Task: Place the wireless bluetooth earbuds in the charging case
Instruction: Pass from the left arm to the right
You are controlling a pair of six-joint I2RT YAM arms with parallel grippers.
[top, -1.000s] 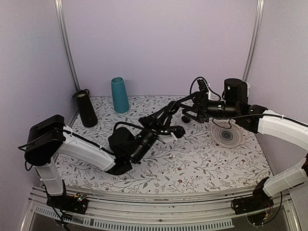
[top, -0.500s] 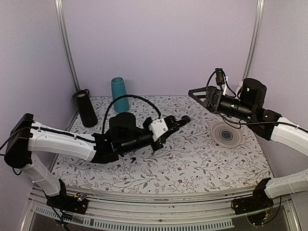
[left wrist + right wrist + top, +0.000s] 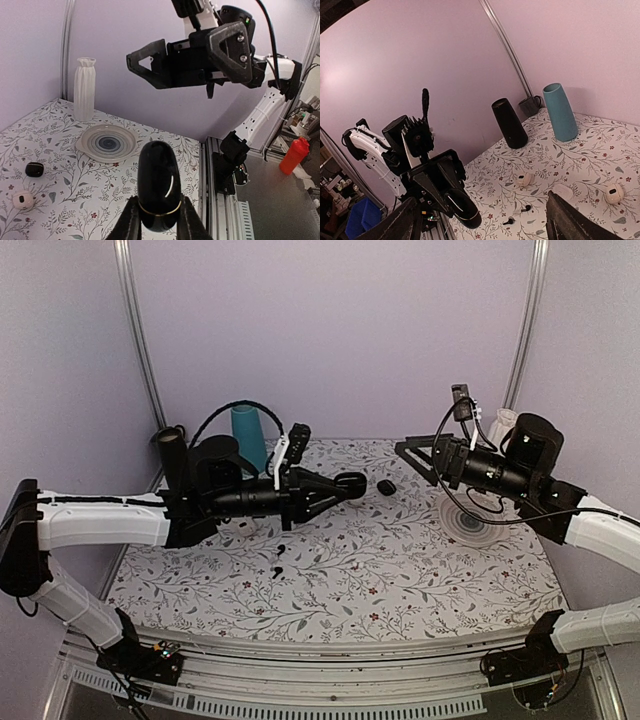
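Two earbuds (image 3: 280,552) are lying loose on the desk (image 3: 400,570) — neither in yet. Left claw (image 3: 343,484) is clutching the black oval charging case aloft, a small black lump is sitting on the desk just beyond — right claw (image 3: 412,458) is hovering wide open.

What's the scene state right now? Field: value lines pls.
left gripper: shut on black oval, held above the table
right gripper: open, empty, in the air
earbuds: both loose on table, below the left arm
case: in the left gripper, above the table; lid state unclear
plate: under the right arm, empty
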